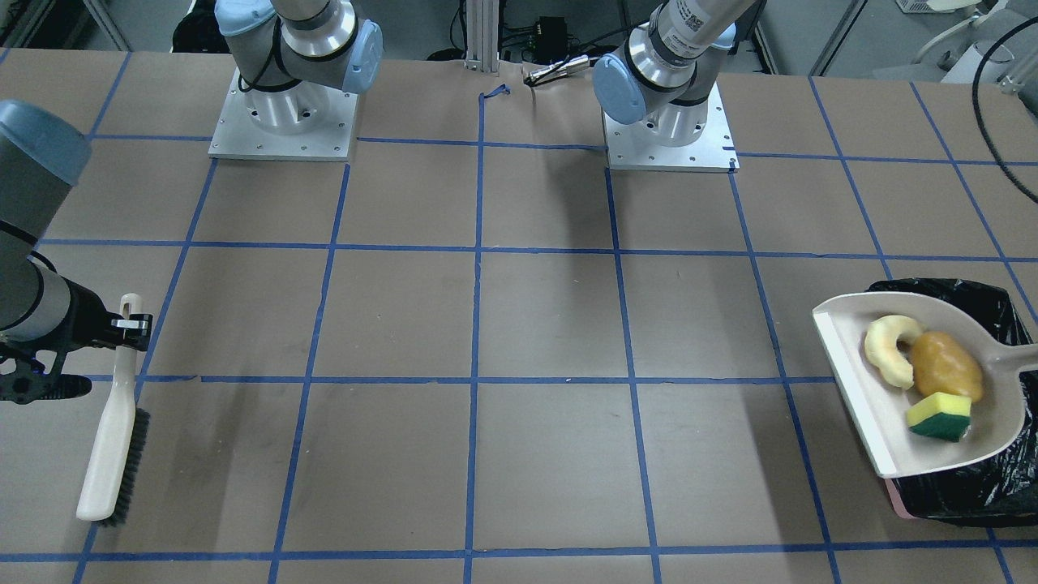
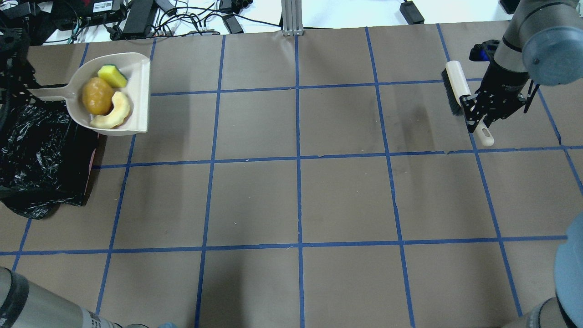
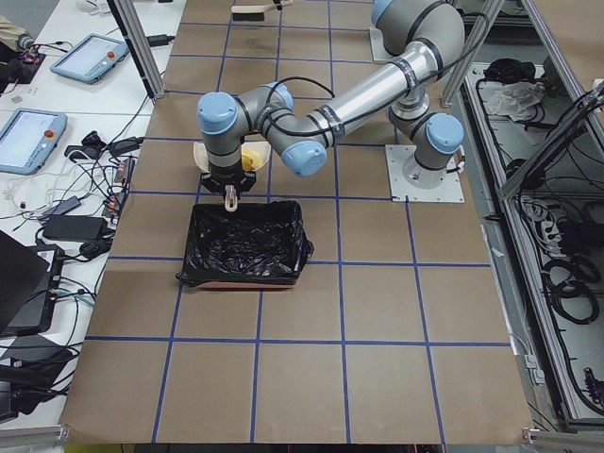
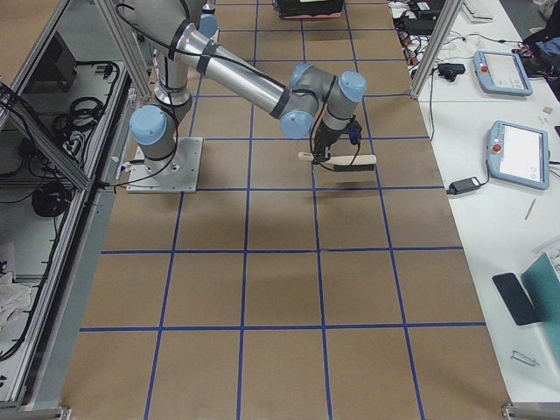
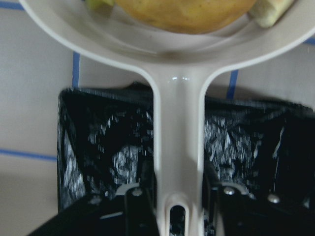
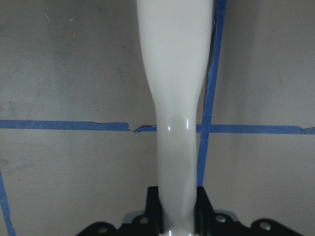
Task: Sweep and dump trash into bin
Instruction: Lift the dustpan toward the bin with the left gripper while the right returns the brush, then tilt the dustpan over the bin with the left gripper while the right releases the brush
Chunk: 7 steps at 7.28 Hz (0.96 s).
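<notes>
The cream dustpan carries the trash: a pale fruit slice, a golden-brown potato-like lump and a yellow-and-green sponge block. It is held about level, partly over the bin, a pinkish box lined with a black bag. In the overhead view the pan sits at the bin's far corner. My left gripper is shut on the dustpan's handle. My right gripper is shut on the handle of a cream brush, held above the table on the opposite side.
The two arm bases stand at the robot's edge of the table. Blue tape lines grid the brown table. Cables and power bricks lie beyond the far edge. The brush's bristles point sideways.
</notes>
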### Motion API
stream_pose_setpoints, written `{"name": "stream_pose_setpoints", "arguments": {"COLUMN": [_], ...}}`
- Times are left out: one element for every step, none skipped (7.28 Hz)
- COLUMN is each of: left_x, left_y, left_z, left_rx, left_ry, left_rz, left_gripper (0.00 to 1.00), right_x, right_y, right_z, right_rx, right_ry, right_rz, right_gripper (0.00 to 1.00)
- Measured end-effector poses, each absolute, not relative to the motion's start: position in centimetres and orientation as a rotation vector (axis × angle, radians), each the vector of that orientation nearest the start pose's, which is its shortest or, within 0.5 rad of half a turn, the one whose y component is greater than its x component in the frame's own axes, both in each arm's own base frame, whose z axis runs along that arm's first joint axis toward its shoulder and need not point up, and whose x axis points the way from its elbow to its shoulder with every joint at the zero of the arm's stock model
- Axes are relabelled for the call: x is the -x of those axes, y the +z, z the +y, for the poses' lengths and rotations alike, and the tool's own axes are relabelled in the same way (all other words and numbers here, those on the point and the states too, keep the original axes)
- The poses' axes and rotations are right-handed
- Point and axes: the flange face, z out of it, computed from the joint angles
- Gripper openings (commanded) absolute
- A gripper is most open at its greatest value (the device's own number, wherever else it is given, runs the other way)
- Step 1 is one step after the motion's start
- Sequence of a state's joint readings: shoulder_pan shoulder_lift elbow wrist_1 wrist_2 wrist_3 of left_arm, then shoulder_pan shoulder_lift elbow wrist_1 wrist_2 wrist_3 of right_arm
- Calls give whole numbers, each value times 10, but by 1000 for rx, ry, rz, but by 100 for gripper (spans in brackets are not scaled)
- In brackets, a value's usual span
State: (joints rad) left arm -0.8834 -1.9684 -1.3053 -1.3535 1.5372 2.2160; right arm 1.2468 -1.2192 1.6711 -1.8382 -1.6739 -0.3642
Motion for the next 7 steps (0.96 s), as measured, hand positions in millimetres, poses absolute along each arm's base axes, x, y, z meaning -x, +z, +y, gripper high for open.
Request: {"name": "stream_pose_setpoints", "arguments": {"left_x": [-343,-367,-382,-391,-399,-405,-410], "left_y": [421,423,424,426,430,431,429], "left_z": [-588,-580,-574,-572,-572,-574,-576], "left_rx": [-2151,-2176,-2200,-2220,-2232,-2249,-2274], "left_ry": [-39,-21,1,37,83,122,156], "left_rz": [2144,2103,2064,2014,1948,1883,1820], "left_gripper": [16,16,16,16,16,16,15], "right_x": [74,79,82,85,86,87,87], "right_y": [265,258,255,252,249,246,244], "right_z": [-591,-593,-593,-594,-594,-594,-594], "right_rx": [88,82,67,44,21,9,7], "right_ry": [328,328,331,335,340,348,355], "right_rz": [3161,3162,3161,3161,3161,3158,3156], "right_gripper": [0,0,0,0,0,0,0]}}
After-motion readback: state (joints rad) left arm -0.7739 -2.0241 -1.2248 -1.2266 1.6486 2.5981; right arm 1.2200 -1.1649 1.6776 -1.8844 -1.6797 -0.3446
